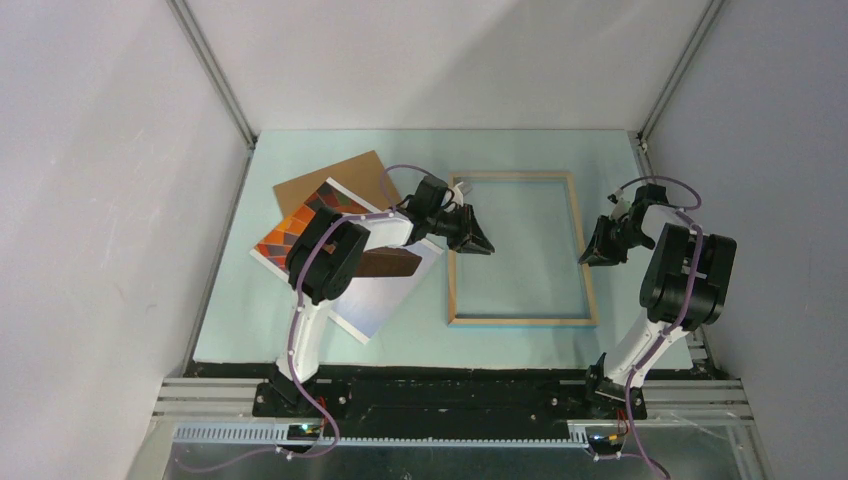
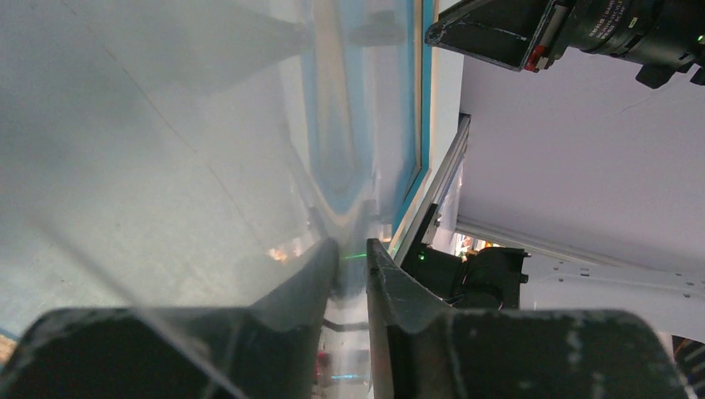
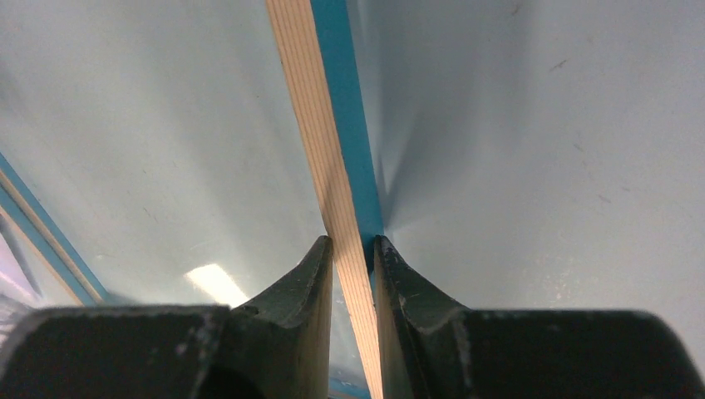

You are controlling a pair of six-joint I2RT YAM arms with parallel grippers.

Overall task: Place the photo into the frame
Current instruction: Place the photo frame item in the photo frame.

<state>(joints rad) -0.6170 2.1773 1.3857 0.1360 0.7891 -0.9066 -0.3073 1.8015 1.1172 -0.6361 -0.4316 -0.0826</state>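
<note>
The right fingers [image 3: 312, 278] are closed narrowly on the frame [image 3: 309, 100]; its right-hand rail runs up between them, light wood on one face and bright blue along the edge. The left fingers [image 2: 391, 283] stand past the frame's opposite, left rail, over the opening, with a slim gap between them; a clear pane [image 2: 208, 166] glints across that wrist view, and whether they pinch anything I cannot tell.

Outward from there, the frame lies wood side up on the pale green desk [image 1: 560, 150], and its right long side is met by one arm while the other reaches over the left one. The photo [image 1: 390, 295] is outside the frame, just beside its left rail and skewed to it; it lies face up, with the orange and red balloon colours at the end farther from the frame and the pale sky nearer; the left arm crosses above it, hiding its middle. A brown backing board [image 1: 350, 170] lies partly under the photo's far edge, also left of the frame, with one corner close to the frame's upper left corner.
</note>
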